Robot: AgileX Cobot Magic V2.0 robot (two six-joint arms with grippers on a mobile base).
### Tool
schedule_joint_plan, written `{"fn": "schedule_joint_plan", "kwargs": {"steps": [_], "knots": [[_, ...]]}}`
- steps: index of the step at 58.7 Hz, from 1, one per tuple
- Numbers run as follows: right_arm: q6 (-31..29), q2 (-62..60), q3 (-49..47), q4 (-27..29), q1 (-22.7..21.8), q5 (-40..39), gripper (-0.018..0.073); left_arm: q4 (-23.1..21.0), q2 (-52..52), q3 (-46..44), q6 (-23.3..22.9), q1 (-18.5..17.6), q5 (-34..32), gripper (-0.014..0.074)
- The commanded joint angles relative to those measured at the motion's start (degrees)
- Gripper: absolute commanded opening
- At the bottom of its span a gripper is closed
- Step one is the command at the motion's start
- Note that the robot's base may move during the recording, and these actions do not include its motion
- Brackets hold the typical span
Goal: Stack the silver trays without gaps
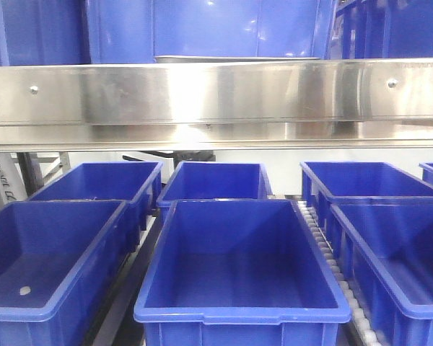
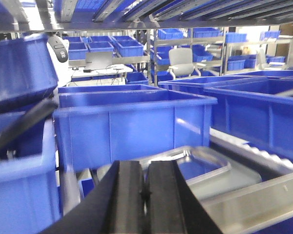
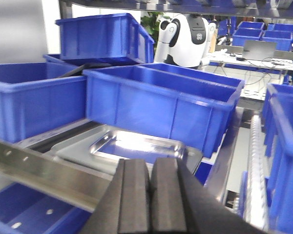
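A silver tray [image 3: 136,145] lies on the shelf just behind the steel beam [image 3: 44,170], its shiny rim catching the light. My right gripper [image 3: 150,165] hovers over the beam in front of that tray, shut with nothing between the fingers. In the left wrist view the tray [image 2: 210,163] shows past my left gripper [image 2: 144,168], also shut and empty. From the front only a thin silver tray edge [image 1: 234,58] shows above the beam [image 1: 216,94]. Whether one tray or a stack lies there I cannot tell. Neither gripper appears in the front view.
Deep blue bins [image 1: 238,267] stand in rows under the beam, with more [image 3: 161,105] on the shelf right behind the tray. A roller track [image 1: 325,252] runs between the lower bins. A white robot [image 3: 185,39] and desks stand far behind.
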Motion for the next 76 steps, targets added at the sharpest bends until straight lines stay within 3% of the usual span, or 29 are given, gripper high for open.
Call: {"fn": "schedule_joint_plan", "kwargs": {"steps": [1, 10, 22, 58, 65, 76], "knots": [[-0.4, -5.7, 3.8, 1.0, -0.1, -1.0, -0.007, -0.3, -7.4, 5.6, -0.5, -0.3, -1.7, -0.0006], [-0.4, -14.0, 8.0, 1.0, -0.1, -0.5, -0.007, -0.3, -19.6, 12.5, -0.5, -0.3, -1.7, -0.0006], [-0.4, -18.3, 8.1, 1.0, -0.1, 0.1, -0.007, -0.4, -28.8, 14.3, -0.5, -0.3, -1.0, -0.0006], [-0.4, -18.9, 8.1, 0.8, -0.3, 0.1, -0.007, 0.1, -29.0, 14.0, -0.5, -0.3, -1.2, -0.0006], [-0.4, -18.9, 8.4, -3.6, -4.0, -0.7, -0.007, 0.1, -29.0, 14.0, -0.5, -0.3, -1.2, -0.0006], [-0.4, -18.9, 12.8, -7.8, -15.9, -4.6, -0.007, 0.1, -29.0, 14.0, -0.5, -0.3, -1.2, -0.0006]]}}
